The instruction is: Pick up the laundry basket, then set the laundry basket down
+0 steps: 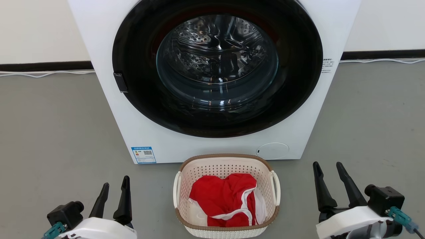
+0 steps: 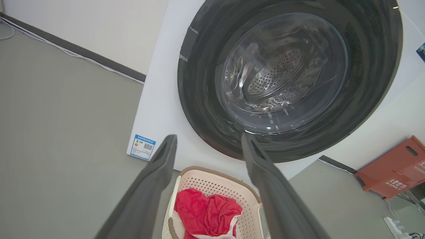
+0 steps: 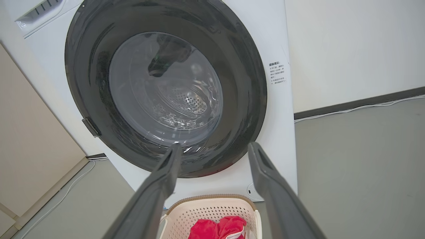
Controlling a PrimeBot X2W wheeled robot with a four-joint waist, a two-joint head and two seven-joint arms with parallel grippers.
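The laundry basket [image 1: 212, 166], cream-white and perforated with a brown rim and white side handles, stands on the grey floor just in front of the washer. A red and white garment [image 1: 229, 199] lies inside it. My left gripper [image 1: 115, 186] is open at the lower left, well clear of the basket's left handle. My right gripper [image 1: 328, 167] is open at the lower right, apart from the right handle. The left wrist view has the basket [image 2: 219, 181] low between the open fingers [image 2: 156, 179]. In the right wrist view the basket [image 3: 206, 209] sits at the bottom edge.
The white front-loading washer [image 1: 139, 126] with its shut dark round door [image 1: 217, 66] stands right behind the basket. A red-orange crate [image 2: 395, 166] lies by the wall to the washer's right. White cables [image 1: 43, 73] run along the skirting. Open grey floor [image 1: 49, 132] lies on both sides.
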